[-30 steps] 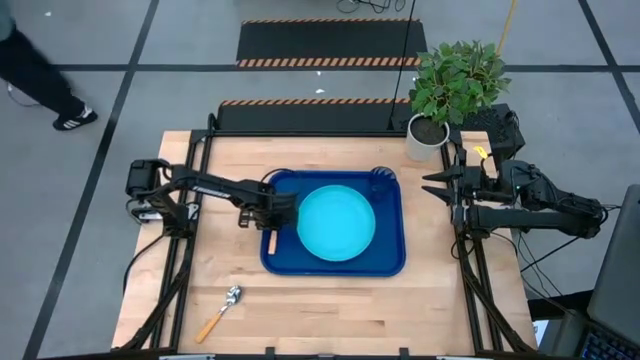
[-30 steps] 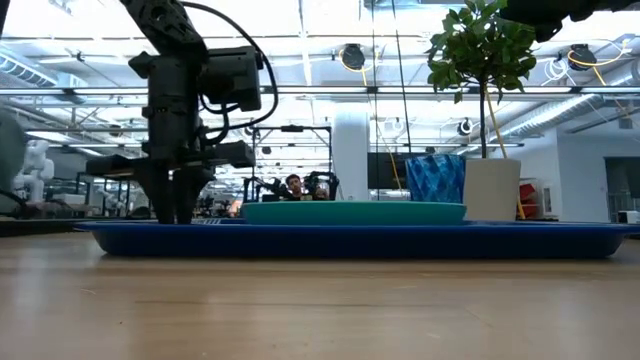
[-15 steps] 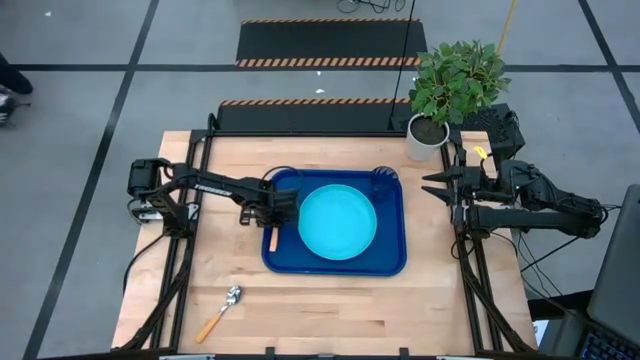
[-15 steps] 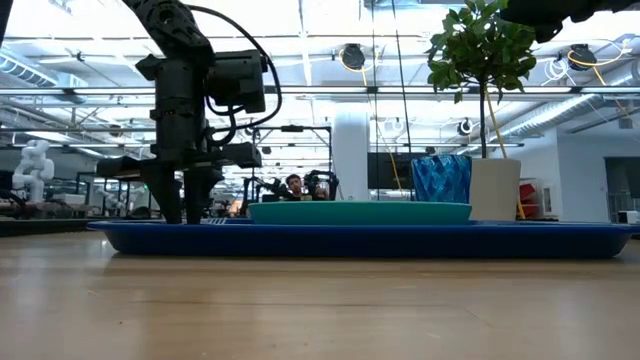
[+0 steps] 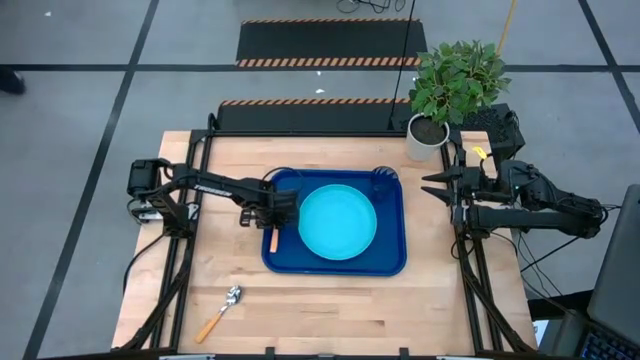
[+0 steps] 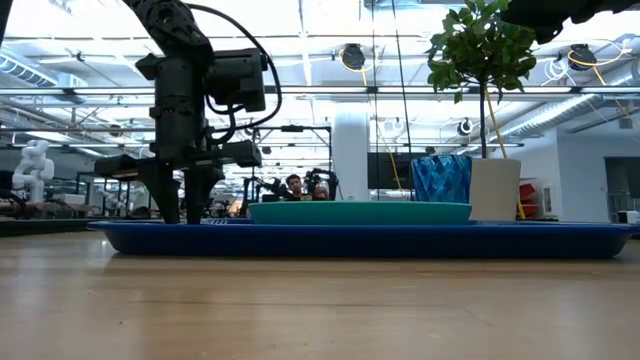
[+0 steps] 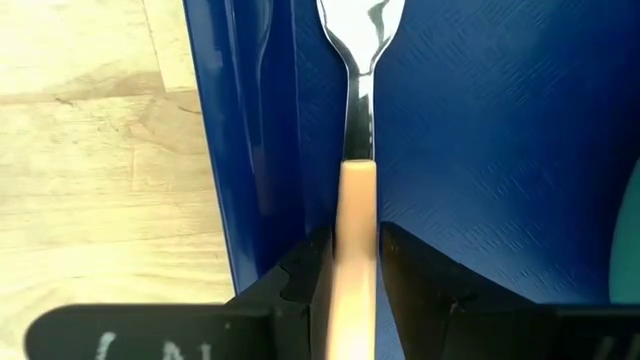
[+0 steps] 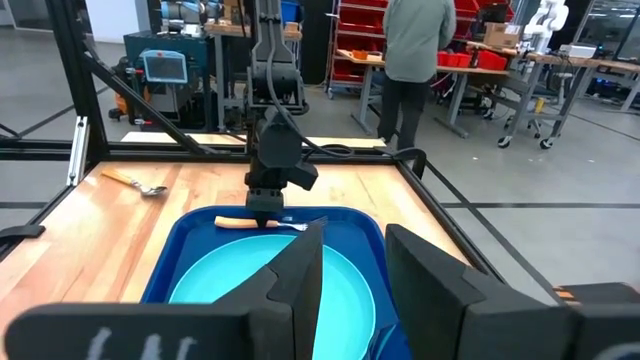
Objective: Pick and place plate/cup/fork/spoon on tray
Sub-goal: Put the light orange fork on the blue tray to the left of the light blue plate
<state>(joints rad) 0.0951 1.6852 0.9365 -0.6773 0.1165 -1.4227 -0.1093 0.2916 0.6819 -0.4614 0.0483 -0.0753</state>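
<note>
Fork set down inside the tray's left edge.

Over the last second our left pincer (image 5: 273,212) has barely moved; its fingers stand slightly parted beside the fork (image 7: 356,150), which lies in the tray (image 5: 392,262) next to the plate (image 5: 337,222). The spoon (image 5: 221,312) waits on the table (image 5: 330,310).

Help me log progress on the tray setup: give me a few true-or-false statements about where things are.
1. The plate lies on the tray. True.
2. The spoon is on the tray. False: it lies on the table, near the front-left.
3. The left gripper straddles the fork handle at the tray's left edge. True.
4. The cup is off the tray. False: it stands in the tray's far right corner.
5. The right gripper holds the plate. False: it waits open beside the tray.
</note>
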